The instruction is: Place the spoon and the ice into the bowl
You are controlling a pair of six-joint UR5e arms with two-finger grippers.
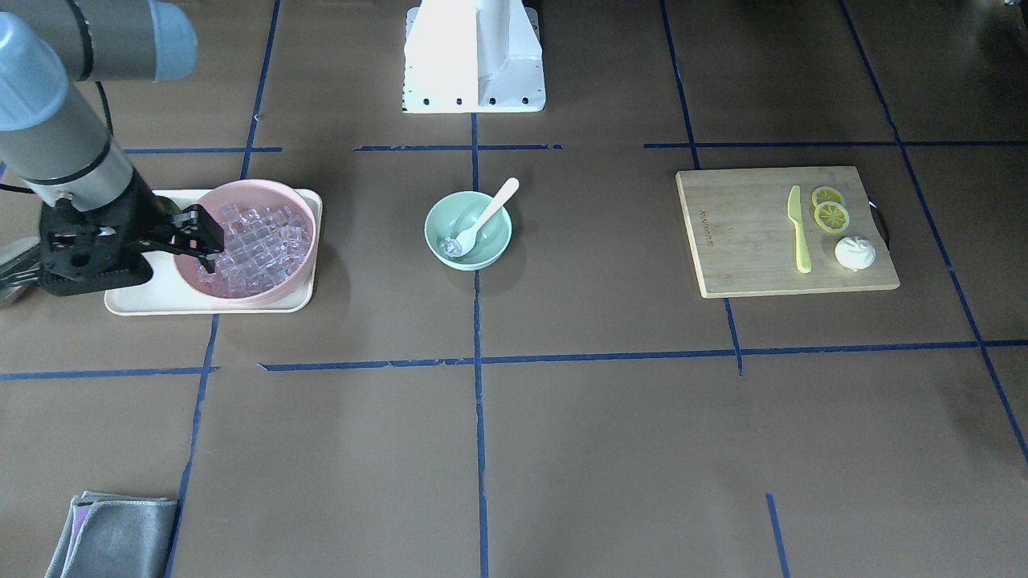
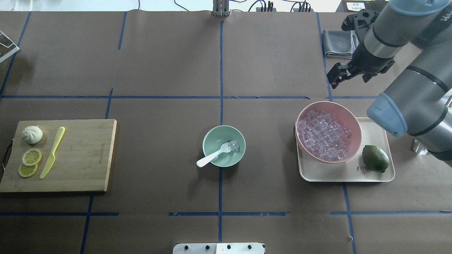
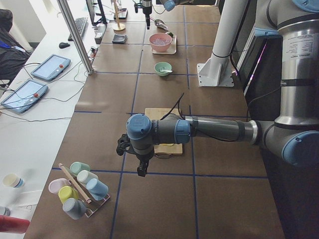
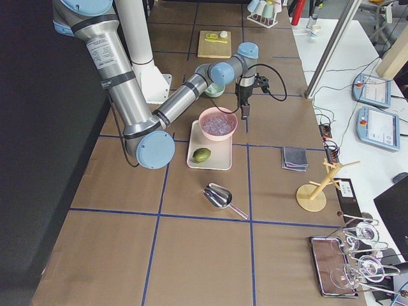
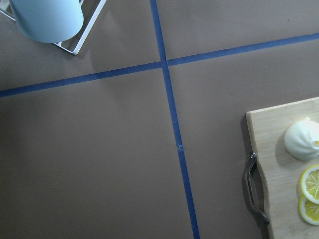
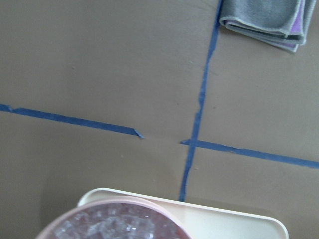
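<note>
The mint-green bowl stands at the table's centre, also in the front-facing view. The white spoon lies in it, scoop inside and handle resting over the rim. A clear ice cube sits at the scoop. Many more ice cubes fill the pink bowl. My right gripper hovers beyond the pink bowl's far side, open and empty. My left gripper shows only in the left side view, past the cutting board's outer end; I cannot tell if it is open or shut.
The pink bowl and an avocado sit on a cream tray. A wooden cutting board carries a yellow knife, lemon slices and a bun. A grey cloth, a metal scoop and a cup rack lie further out.
</note>
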